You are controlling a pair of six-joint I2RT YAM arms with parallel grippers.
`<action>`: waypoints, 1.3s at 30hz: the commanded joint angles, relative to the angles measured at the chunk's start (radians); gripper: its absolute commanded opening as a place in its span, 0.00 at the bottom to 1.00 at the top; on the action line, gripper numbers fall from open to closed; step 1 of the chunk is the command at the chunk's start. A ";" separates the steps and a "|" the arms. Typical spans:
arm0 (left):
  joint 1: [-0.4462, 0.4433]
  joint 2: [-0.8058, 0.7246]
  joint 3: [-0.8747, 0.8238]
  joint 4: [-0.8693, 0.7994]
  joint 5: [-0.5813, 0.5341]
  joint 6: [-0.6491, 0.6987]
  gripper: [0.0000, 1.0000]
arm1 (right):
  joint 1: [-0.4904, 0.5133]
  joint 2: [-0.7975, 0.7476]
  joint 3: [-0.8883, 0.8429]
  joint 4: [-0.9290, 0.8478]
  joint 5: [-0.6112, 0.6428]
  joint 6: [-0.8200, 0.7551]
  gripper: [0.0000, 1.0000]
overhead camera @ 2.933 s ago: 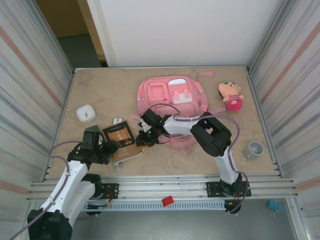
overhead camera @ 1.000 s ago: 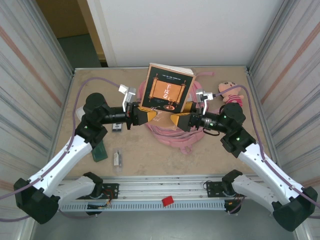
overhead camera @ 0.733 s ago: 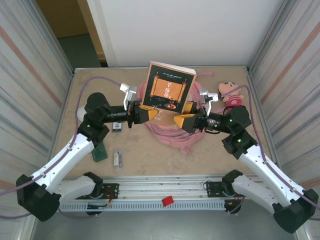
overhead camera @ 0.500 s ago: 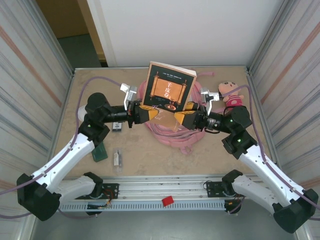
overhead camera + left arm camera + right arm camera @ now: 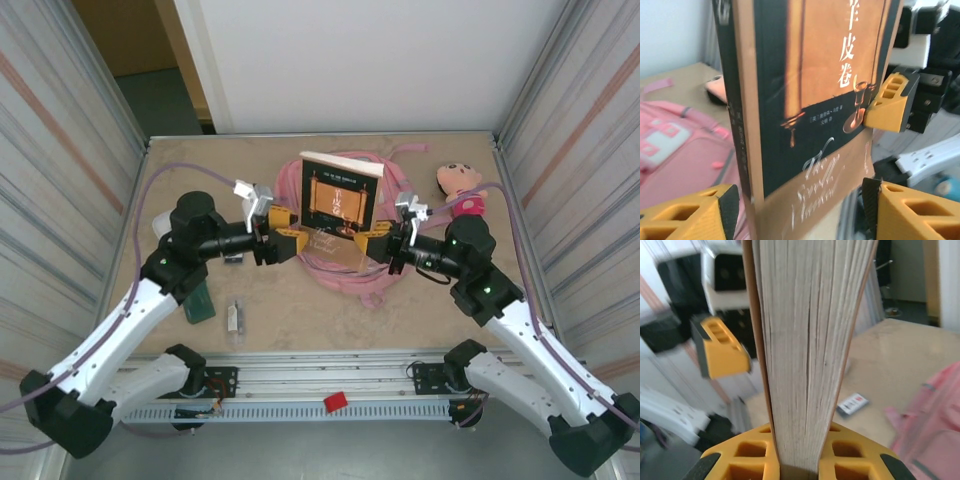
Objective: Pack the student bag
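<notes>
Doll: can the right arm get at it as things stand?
Probably not yet: the right fingers are clamped on the book, held upright at the student bag. The doll lies uncovered beside that arm.

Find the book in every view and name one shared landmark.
Top external: book upright at centre, over the student bag.
Left wrist: book at centre, dark cover facing the camera.
Right wrist: book at centre, page edges showing, clamped in the right hand.
Shared landmark: student bag, left edge in left wrist, right edge in right wrist.

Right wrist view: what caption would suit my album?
Right hand clamped on a book by its page edge, pink student bag at lower right.
</notes>
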 commanded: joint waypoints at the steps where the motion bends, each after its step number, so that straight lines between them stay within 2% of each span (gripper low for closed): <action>1: -0.005 -0.072 0.076 -0.263 -0.087 0.334 0.68 | 0.020 -0.020 0.015 -0.161 0.020 -0.383 0.00; 3: -0.014 -0.089 0.084 -0.317 -0.059 0.446 0.68 | 0.054 -0.008 0.013 -0.210 0.055 -0.505 0.00; 6: -0.062 -0.103 0.088 -0.388 -0.074 0.597 0.71 | 0.150 0.024 0.013 -0.277 0.243 -0.667 0.00; 10: -0.144 -0.096 0.095 -0.480 -0.246 0.748 0.80 | 0.273 0.085 0.016 -0.338 0.416 -0.805 0.00; 13: -0.177 -0.067 0.097 -0.522 -0.340 0.800 0.85 | 0.306 0.117 0.016 -0.355 0.425 -0.833 0.00; 20: -0.212 0.012 0.103 -0.562 -0.328 0.828 0.87 | 0.320 0.120 0.024 -0.358 0.341 -0.877 0.00; 21: -0.212 0.013 0.101 -0.555 -0.315 0.831 0.85 | 0.317 0.120 0.030 -0.360 0.335 -0.876 0.00; 23: -0.213 0.020 0.098 -0.543 -0.269 0.834 0.73 | 0.306 0.123 0.039 -0.363 0.309 -0.871 0.00; 26: -0.212 0.033 0.100 -0.527 -0.172 0.828 0.42 | 0.283 0.123 0.048 -0.357 0.271 -0.838 0.02; 28: -0.212 0.034 0.084 -0.473 -0.094 0.803 0.16 | 0.224 0.104 0.047 -0.341 0.234 -0.786 0.17; 30: -0.208 0.030 0.053 -0.399 -0.044 0.765 0.01 | 0.117 0.068 0.023 -0.296 0.139 -0.696 0.44; 32: -0.176 0.018 0.018 -0.312 0.028 0.696 0.00 | -0.009 0.014 -0.030 -0.200 0.000 -0.556 0.63; 34: -0.095 -0.004 -0.038 -0.168 0.160 0.574 0.00 | -0.108 -0.052 -0.108 -0.073 -0.094 -0.401 0.74; 36: -0.013 -0.022 -0.102 0.036 0.273 0.416 0.00 | -0.161 -0.111 -0.170 0.011 -0.137 -0.290 0.81; 38: 0.046 -0.032 -0.154 0.239 0.341 0.262 0.00 | -0.190 -0.163 -0.221 0.075 -0.143 -0.199 0.89; 39: 0.065 -0.032 -0.163 0.308 0.364 0.208 0.00 | -0.199 -0.187 -0.236 0.090 -0.145 -0.163 0.96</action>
